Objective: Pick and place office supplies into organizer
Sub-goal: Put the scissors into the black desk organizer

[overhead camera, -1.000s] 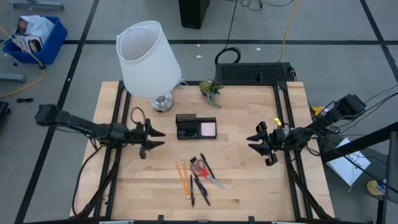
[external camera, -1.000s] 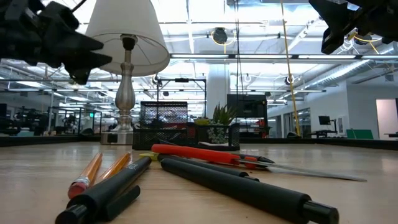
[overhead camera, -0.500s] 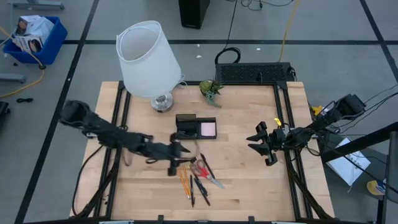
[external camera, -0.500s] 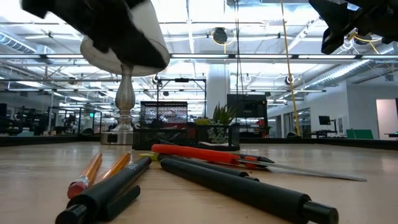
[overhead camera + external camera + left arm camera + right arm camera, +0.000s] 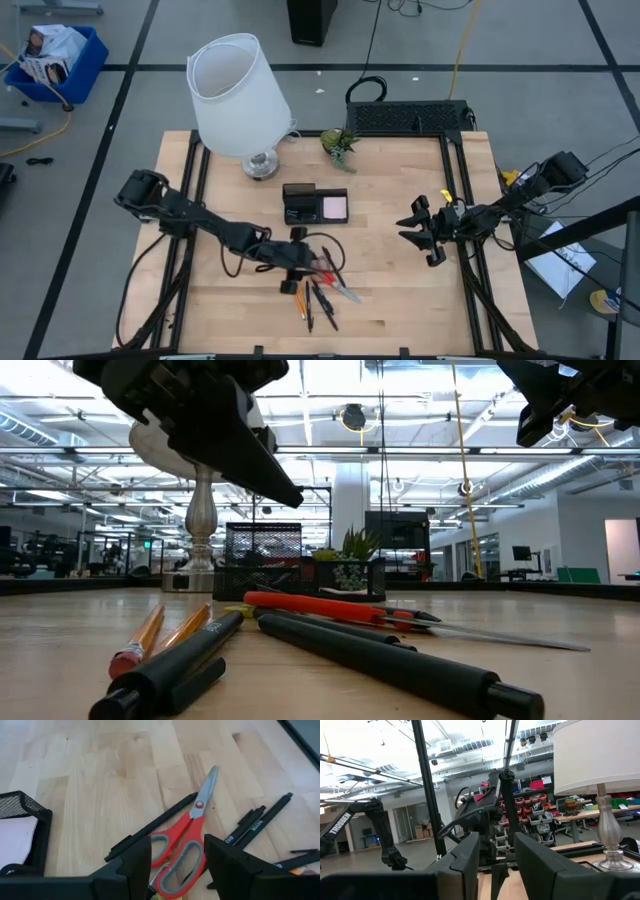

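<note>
Nearest the front edge, at 6 o'clock from table centre, the supplies lie loose: 2 pencils, 4 pens as far as I can count, 1 pair of scissors. None is lifted. Change: a second ago the left gripper hung out at 9 o'clock, well clear; it has swung in over the pile and now hovers just above the scissor handles, fingers spread with nothing between them. My reading: this is the approach for a first pick, most likely the scissors, with closing not yet begun. Farther back, at 12 o'clock from the pile, sits 1 organizer, with 1 pink pad already in its right compartment. Right gripper waits at 3 o'clock, raised, jaws parted and empty. Beyond: 1 lamp, 1 plant.
</note>
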Controlling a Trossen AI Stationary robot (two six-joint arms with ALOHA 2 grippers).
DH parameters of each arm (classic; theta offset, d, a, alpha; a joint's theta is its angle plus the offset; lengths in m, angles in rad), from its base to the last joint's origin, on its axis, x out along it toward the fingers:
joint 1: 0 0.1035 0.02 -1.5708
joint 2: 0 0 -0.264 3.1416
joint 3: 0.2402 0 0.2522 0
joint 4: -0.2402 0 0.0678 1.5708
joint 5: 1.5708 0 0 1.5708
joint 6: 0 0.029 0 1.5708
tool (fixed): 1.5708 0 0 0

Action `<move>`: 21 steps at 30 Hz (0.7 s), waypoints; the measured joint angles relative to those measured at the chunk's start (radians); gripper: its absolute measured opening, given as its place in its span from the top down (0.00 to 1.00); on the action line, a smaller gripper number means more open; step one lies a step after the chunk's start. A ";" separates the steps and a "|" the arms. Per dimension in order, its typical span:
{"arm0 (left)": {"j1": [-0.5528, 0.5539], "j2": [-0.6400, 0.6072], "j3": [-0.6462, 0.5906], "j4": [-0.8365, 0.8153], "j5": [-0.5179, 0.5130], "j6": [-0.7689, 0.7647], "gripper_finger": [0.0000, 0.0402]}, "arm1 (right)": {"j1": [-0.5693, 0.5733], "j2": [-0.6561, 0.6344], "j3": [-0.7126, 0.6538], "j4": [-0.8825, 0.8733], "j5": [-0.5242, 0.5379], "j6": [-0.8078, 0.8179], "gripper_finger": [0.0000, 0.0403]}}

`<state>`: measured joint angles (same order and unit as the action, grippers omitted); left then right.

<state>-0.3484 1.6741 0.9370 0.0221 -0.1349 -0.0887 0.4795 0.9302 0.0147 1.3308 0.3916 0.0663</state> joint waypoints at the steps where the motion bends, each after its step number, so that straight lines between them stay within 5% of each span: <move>1: -0.003 0.007 0.004 -0.005 -0.001 0.001 0.54 | 0.000 0.000 0.000 0.000 0.000 0.000 0.70; 21: -0.040 0.099 0.012 -0.055 -0.039 -0.019 0.54 | 0.000 0.001 0.000 0.000 0.000 0.000 0.70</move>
<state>-0.3882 1.7728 0.9489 -0.0333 -0.1740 -0.1073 0.4795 0.9307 0.0143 1.3304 0.3912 0.0662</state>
